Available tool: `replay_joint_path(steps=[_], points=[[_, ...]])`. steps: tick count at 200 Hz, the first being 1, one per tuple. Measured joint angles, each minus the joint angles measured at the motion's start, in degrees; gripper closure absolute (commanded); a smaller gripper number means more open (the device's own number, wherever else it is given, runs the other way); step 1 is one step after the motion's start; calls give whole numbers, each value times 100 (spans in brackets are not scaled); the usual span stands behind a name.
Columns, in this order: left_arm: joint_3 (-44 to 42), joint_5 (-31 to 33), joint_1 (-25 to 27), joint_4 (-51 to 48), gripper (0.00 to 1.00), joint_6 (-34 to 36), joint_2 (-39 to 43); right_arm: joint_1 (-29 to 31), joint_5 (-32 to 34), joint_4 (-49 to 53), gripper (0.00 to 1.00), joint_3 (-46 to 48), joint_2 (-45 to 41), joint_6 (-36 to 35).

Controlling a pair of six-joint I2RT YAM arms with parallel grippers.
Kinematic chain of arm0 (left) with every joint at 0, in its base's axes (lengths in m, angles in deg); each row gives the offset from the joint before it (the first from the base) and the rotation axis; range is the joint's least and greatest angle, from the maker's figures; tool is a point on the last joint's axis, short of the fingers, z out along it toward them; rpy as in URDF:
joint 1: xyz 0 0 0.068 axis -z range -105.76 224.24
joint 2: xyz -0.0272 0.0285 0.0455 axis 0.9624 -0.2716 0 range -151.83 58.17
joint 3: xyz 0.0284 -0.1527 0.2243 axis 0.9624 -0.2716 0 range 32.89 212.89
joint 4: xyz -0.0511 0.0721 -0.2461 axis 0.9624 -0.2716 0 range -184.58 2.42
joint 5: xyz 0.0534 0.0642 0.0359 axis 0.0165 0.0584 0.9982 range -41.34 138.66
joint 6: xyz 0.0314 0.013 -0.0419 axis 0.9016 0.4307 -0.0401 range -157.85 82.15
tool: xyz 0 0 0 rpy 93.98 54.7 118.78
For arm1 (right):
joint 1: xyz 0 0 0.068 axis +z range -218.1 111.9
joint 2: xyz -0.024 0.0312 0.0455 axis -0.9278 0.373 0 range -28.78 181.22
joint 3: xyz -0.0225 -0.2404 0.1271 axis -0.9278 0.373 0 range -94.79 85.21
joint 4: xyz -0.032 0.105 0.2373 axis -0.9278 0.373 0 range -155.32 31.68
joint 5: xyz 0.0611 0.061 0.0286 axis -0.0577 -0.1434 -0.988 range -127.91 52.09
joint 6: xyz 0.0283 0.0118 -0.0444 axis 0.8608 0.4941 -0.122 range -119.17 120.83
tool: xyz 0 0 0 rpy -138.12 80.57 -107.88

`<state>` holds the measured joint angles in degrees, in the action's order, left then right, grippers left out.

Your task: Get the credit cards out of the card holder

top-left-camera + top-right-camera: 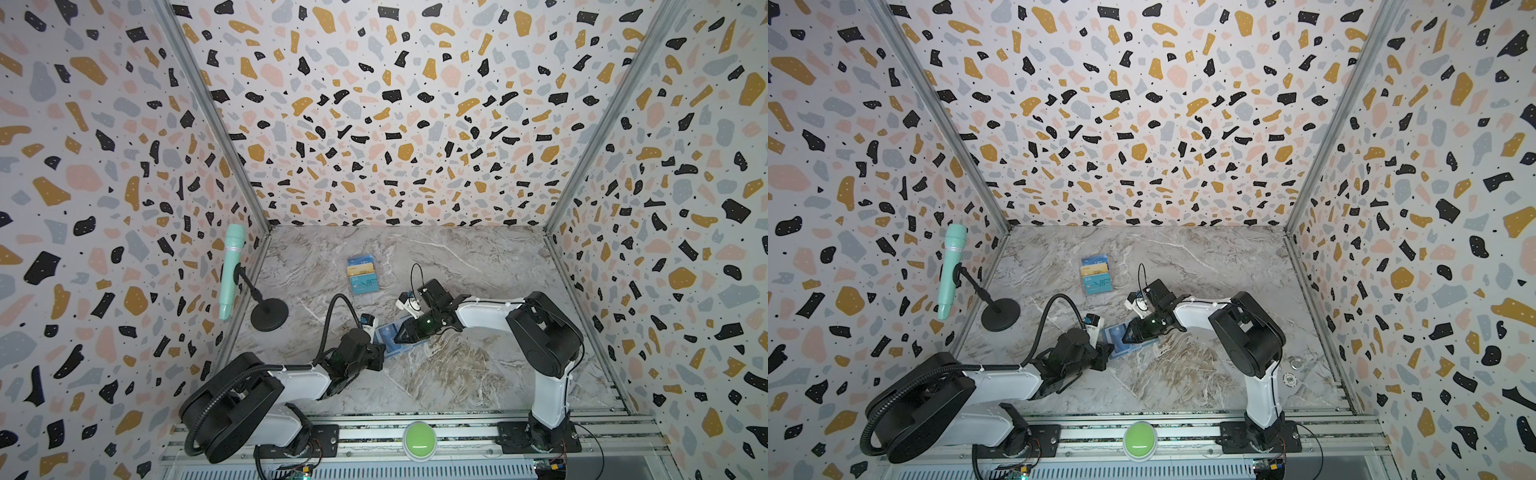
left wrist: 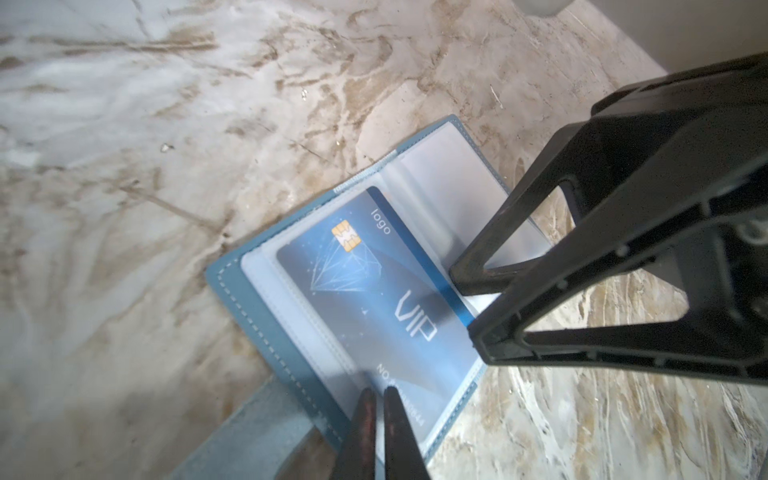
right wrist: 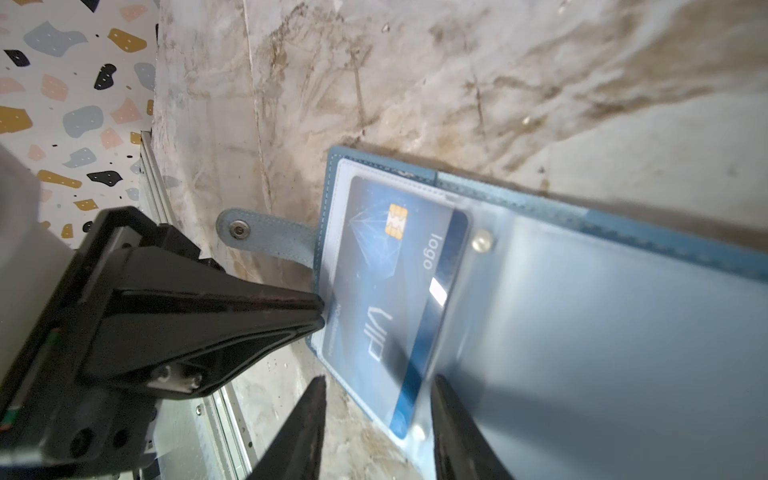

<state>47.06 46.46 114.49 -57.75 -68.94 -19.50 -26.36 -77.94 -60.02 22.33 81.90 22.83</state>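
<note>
Left claw [image 2: 379, 392], at 8 o'clock of the open card holder [image 2: 232, 282], is nearly closed at the blue VIP card's [image 2: 365, 282] long edge, likely to draw it out. Right claw [image 2: 473, 309], reaching in from 3 o'clock, is half open and empty. It presses the holder flat on the marble tabletop [image 1: 457, 374].

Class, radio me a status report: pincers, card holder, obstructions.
Left pincer shut at long edge of VIP card. Right pincer open, on card holder. Card not yet out. Nothing blocking.
</note>
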Motion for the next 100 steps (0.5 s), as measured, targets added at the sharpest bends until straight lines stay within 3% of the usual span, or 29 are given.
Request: replay_joint_path(steps=[100], points=[[-118,17,0,407,91,0,-142,-55,-439,-208,59,0,157,201]])
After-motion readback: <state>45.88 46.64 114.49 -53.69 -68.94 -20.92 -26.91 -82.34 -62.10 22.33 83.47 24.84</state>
